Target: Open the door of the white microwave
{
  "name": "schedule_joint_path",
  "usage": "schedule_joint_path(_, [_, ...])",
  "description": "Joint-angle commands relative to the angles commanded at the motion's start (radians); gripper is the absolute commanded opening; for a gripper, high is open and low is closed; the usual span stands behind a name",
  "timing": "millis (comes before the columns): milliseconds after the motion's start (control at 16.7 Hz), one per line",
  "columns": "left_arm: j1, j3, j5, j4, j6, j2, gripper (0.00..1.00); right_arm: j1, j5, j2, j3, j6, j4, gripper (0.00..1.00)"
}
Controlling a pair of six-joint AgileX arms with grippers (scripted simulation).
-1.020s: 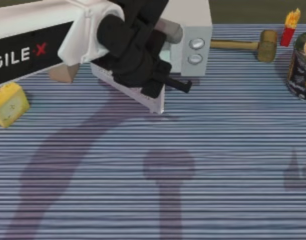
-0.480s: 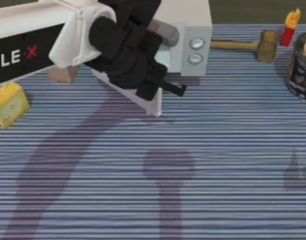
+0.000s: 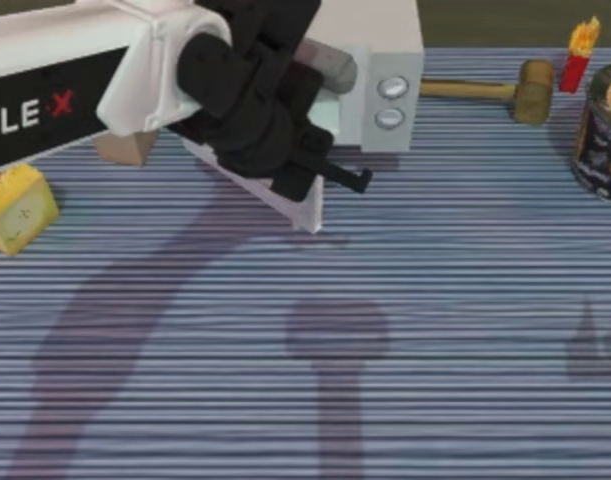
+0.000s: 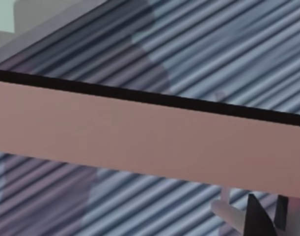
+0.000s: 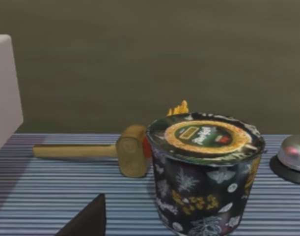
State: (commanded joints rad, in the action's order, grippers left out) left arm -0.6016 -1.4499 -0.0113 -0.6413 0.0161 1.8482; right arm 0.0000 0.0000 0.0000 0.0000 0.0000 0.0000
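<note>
Top view, you've got the left gripper (image 3: 320,180) down at the door (image 3: 295,205), swung out from the white microwave (image 3: 385,60) at the table's far edge. Can't tell if its fingers are pinched or spread.

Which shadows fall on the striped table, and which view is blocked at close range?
Top view: the left arm's long shadow crosses the table; a rounded shadow lies centre. Left wrist view: the door fills the frame as a flat band.
</note>
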Motion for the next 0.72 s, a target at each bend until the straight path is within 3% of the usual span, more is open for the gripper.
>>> schedule_joint_path(720, [-0.004, 0.003, 0.009, 0.000, 0.001, 0.000, 0.00, 0.000, 0.000, 0.000, 0.000, 0.000, 0.000, 1.00])
